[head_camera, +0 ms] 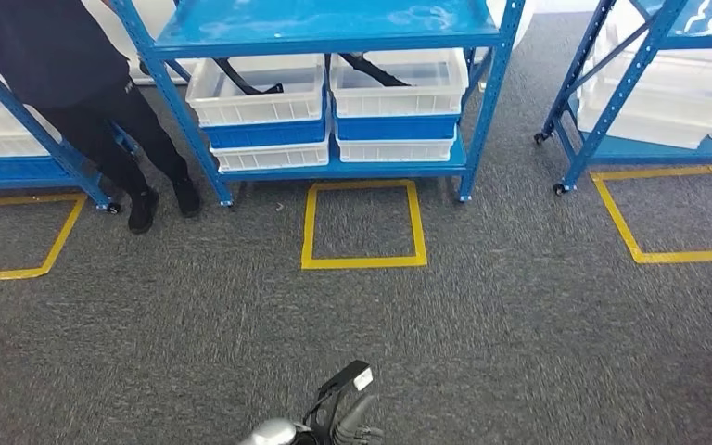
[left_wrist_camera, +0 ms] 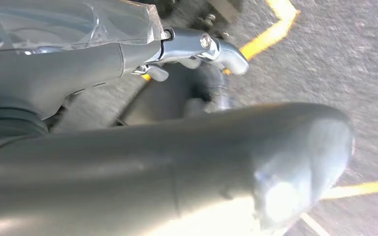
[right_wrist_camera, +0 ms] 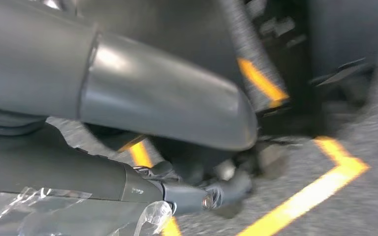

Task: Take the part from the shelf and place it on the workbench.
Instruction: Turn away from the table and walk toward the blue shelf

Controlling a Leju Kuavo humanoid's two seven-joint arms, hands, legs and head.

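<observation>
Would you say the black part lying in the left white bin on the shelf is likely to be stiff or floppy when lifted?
Probably fairly stiff: the black part holds a long curved shape and spans the left white bin without sagging. Being long and thin, it may swing or tilt if gripped near one end. Its weight cannot be judged from here.

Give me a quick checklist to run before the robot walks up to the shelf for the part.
1. Parts present: ok, one lies in each top bin.
2. Path to shelf: ok, bare carpet up to the yellow square.
3. Person clear: not ok, stands at the shelf's left post.
4. Shelf within reach: not ok, well ahead.
5. Left hand free: ok, open and empty.
6. Right hand free: cannot tell, blurred.
</observation>
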